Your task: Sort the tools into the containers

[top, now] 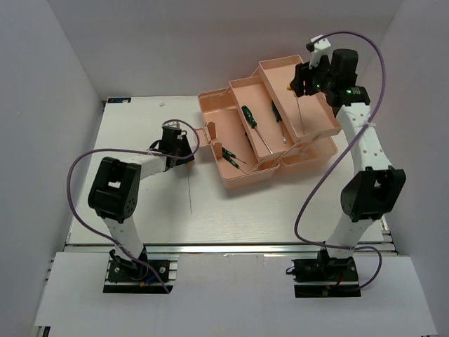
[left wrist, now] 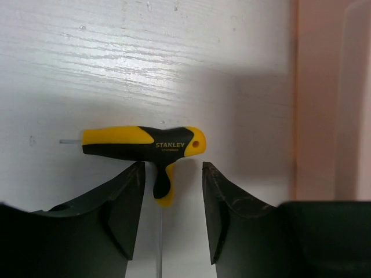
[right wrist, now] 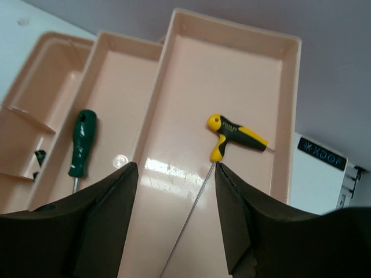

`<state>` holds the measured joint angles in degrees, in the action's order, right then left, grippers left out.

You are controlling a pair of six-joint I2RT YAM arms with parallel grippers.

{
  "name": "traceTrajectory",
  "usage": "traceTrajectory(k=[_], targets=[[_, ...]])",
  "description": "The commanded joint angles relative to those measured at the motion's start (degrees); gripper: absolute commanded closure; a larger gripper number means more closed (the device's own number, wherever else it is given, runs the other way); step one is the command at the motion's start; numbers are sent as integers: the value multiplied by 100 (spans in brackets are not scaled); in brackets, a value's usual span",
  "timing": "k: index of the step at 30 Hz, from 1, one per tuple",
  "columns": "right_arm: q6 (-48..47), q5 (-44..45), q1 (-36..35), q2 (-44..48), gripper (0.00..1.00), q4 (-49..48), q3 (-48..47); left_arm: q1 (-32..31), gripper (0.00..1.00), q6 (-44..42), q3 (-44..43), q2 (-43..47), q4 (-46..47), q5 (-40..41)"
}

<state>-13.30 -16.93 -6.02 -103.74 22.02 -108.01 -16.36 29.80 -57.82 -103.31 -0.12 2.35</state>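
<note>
A yellow-black T-handle tool (left wrist: 142,143) lies on the white table, its thin shaft (left wrist: 160,243) running back between my left fingers. My left gripper (left wrist: 173,174) is open, its jaws on either side of the tool's stem, beside the pink toolbox (left wrist: 330,98). In the top view the left gripper (top: 181,153) sits left of the toolbox (top: 217,125). My right gripper (right wrist: 175,168) is open above the rightmost tray (right wrist: 232,63), where a second T-handle tool (right wrist: 236,135) lies. The right gripper also shows in the top view (top: 303,83) over that tray (top: 280,70).
A green screwdriver (right wrist: 81,142) lies in the middle tray (top: 245,91), with another (top: 278,112) beside it. Small dark-handled tools (top: 228,156) lie in the base compartment. White walls enclose the table on the left, back and right.
</note>
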Motion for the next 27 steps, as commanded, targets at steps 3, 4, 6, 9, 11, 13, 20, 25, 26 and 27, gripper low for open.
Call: traceTrajectory(k=[3, 4, 6, 9, 11, 13, 20, 25, 26, 27], targets=[[573, -495, 83, 557, 39, -787, 87, -271, 49, -211, -546, -392, -761, 977], [705, -539, 110, 592, 39, -787, 113, -297, 52, -212, -546, -444, -805, 1126], [820, -575, 163, 627, 39, -796, 131, -333, 54, -212, -528, -480, -893, 1180], [978, -654, 242, 671, 39, -822, 218, -368, 61, -186, -563, -620, -1104, 1364], [1022, -768, 268, 724, 38, -848, 315, -368, 73, -124, -607, -708, -1279, 1513], [1049, -890, 268, 785, 37, -875, 403, -368, 82, -54, -599, -717, -1315, 1567], [820, -1347, 277, 1304, 11, -1323, 1184, -377, 95, 87, -283, -182, -1561, 1883], [732, -2864, 277, 1453, 11, -1218, 1510, -377, 100, 61, 148, 870, -1552, 1646], [819, -3086, 268, 1453, 15, -1218, 1537, -377, 100, 61, 209, 1022, -1535, 1576], [907, -3280, 251, 1445, 18, -1226, 1563, -377, 100, 70, 288, 1162, -1526, 1497]])
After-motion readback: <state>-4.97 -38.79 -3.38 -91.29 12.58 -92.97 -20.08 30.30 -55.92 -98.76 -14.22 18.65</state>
